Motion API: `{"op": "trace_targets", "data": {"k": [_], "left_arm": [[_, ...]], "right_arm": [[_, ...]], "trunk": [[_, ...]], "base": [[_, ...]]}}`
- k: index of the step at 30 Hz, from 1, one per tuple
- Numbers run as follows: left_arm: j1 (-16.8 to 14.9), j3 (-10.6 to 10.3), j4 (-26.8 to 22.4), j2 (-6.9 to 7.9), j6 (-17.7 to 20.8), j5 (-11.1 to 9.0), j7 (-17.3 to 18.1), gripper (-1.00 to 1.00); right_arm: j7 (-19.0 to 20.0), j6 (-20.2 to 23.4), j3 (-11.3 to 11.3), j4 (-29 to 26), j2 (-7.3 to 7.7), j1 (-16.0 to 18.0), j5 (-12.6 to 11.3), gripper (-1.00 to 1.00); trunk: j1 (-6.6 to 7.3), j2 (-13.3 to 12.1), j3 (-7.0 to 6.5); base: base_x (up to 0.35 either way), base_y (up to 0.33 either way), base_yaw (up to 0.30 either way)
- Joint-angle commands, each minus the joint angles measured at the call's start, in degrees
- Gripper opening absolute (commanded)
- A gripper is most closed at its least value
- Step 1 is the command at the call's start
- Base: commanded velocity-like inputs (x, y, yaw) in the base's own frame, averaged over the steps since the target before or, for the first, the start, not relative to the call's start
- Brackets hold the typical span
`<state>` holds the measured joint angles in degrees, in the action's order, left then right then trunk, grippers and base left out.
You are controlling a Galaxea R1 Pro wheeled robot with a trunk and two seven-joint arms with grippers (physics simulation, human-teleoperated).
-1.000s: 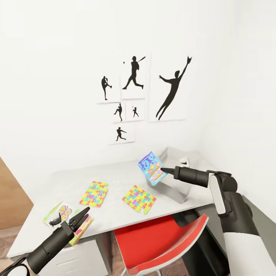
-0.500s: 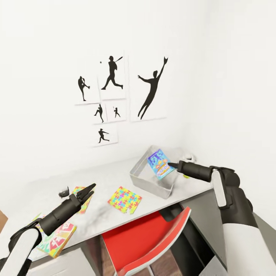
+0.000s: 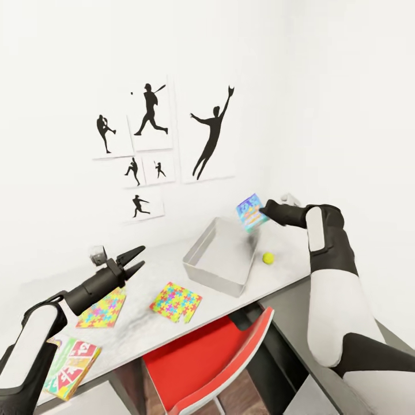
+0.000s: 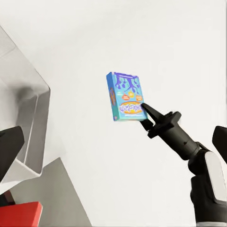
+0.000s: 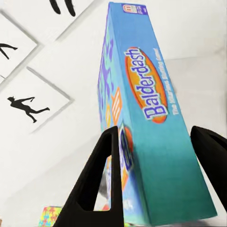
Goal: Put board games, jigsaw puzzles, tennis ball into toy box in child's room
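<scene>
Head view: your right gripper (image 3: 260, 211) pinches the blue Balderdash box (image 3: 250, 211) above the toy box (image 3: 203, 256); left gripper (image 3: 137, 260) spread, empty; lower and release next.

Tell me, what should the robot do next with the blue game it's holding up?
Probably lower it toward the toy box and let go. The right gripper pinches the blue board game in the air above the box's far corner, and the box looks empty.
</scene>
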<state>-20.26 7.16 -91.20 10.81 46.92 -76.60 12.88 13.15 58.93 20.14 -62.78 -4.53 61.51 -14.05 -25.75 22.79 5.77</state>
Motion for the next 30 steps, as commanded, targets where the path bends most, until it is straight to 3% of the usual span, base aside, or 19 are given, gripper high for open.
{"op": "trace_targets", "data": {"k": [1,5,9,13,14,16,17,20,25,28,30], "left_arm": [[-0.3,0.3,0.0,0.41,0.5,-0.8,-0.3,1.00],[-0.8,0.8,0.0,1.60,0.8,-2.9,-1.3,1.00],[-0.9,1.1,0.0,2.20,0.9,-4.1,-1.6,1.00],[-0.9,2.3,0.1,2.98,1.1,-6.1,-2.0,1.00],[-0.9,2.3,0.1,2.98,1.1,-6.1,-2.0,1.00],[-0.9,2.8,0.1,3.25,1.1,-6.7,-2.1,1.00],[-0.9,2.8,0.1,3.25,1.1,-6.7,-2.1,1.00],[-0.8,3.3,0.1,3.51,1.1,-7.3,-2.2,1.00],[-0.8,3.5,0.1,3.64,1.2,-7.5,-2.3,1.00],[-0.8,3.5,0.1,3.67,1.2,-7.5,-2.3,1.00],[-0.8,3.5,0.1,3.68,1.2,-7.5,-2.3,1.00]], "right_arm": [[-1.6,-0.7,0.6,1.2,-0.64,1.4,-0.3,-1.00],[-5.8,-4.5,1.3,6.4,-1.72,5.1,-1.5,-1.00],[-7.6,-7.2,1.6,11.8,-2.11,8.2,-2.8,-1.00],[-9.9,-13.7,2.0,25.1,-2.42,14.2,-5.7,-1.00],[-9.9,-13.7,2.0,25.1,-2.42,14.2,-5.7,-1.00],[-11.0,-18.4,2.2,30.9,-2.58,16.1,-6.8,-1.00],[-11.0,-18.4,2.2,30.9,-2.58,16.1,-6.8,-1.00],[-13.0,-25.5,2.3,37.0,-3.02,17.8,-8.1,-1.00],[-16.1,-29.4,2.7,40.7,-3.54,18.8,-10.3,-1.00],[-18.8,-31.6,3.0,42.6,-3.85,19.1,-14.2,-1.00],[-19.4,-32.1,3.0,43.0,-3.90,19.2,-15.5,-1.00]], "trunk": [[-0.04,0.1,0.14],[-0.04,0.1,0.14],[-0.04,0.1,0.14],[-0.04,0.1,0.14],[-0.04,0.1,0.14],[-0.04,0.1,0.14],[-0.04,0.1,0.14],[-0.04,0.1,0.14],[-0.04,0.1,0.14],[-0.04,0.1,0.14],[-0.04,0.1,0.14]], "base": [[0.000,0.000,-0.036],[0.000,0.000,-0.024],[0.000,0.000,-0.014],[0.000,0.000,-0.007],[0.000,0.000,-0.005],[0.000,0.000,-0.003],[0.000,0.000,-0.003],[0.000,0.000,-0.002],[0.000,0.000,-0.001],[0.000,0.000,0.000],[0.000,0.000,0.000]]}}
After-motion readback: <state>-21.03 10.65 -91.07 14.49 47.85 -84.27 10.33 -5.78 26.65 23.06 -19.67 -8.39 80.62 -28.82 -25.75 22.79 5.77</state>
